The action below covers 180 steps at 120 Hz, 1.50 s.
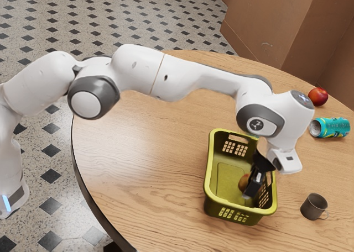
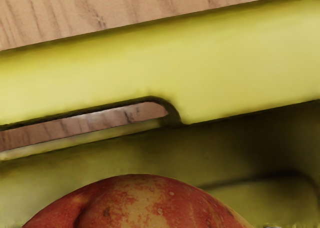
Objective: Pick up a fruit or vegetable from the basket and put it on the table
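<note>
Standing on the wooden tabletop: one basket, yellow-green, upright, rectangular with rounded corners, its walls pierced by small openings, a handle slot cut below the rim. Contents: one red-and-yellow fruit, within the basket's walls, close against the gripper in the exterior view. Gripper: black, pointing down into the basket, near the long wall on the exterior view's right; whether it is open, closed or gripping the fruit cannot be told. Second container: one grey mug, upright beside the basket, handle toward the exterior view's right; contents too dark to tell. Third: one teal can, lying on its side. Loose item: one red apple, on the tabletop near the can.
</note>
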Motion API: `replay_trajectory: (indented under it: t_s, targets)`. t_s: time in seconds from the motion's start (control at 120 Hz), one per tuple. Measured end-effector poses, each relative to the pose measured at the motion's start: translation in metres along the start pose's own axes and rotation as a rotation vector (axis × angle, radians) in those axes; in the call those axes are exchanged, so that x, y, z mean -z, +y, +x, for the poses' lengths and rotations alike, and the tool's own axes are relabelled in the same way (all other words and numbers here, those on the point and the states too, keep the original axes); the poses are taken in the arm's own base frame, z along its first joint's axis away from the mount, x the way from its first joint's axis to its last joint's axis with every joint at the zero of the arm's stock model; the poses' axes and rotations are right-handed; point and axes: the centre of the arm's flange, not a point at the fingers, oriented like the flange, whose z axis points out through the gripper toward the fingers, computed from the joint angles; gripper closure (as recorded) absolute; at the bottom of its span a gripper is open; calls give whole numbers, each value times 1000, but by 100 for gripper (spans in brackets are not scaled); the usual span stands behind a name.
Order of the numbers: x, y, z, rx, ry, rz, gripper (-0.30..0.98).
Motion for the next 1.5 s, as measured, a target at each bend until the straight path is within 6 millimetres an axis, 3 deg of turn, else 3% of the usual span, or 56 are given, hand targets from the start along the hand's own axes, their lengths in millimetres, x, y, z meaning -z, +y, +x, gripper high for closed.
replay_trajectory:
  t_s: [0.133, 0.325, 0.433, 0.733, 1.008, 1.175, 1.3, 1.5]
  targets:
    - [34, 0, -8, 6, 18, 25, 23]
    - [96, 6, -36, 22, 29, 68, 22]
    - [113, 13, -59, 35, -18, 73, 21]
    - [102, 4, -161, 133, -146, 73, 21]
    - [55, -8, -233, 212, -170, 33, 22]
    - [39, -3, -237, 216, -146, 21, 22]
    - [39, 6, -231, 206, -121, 13, 9]
    - [43, 4, -230, 219, -95, 4, 2]
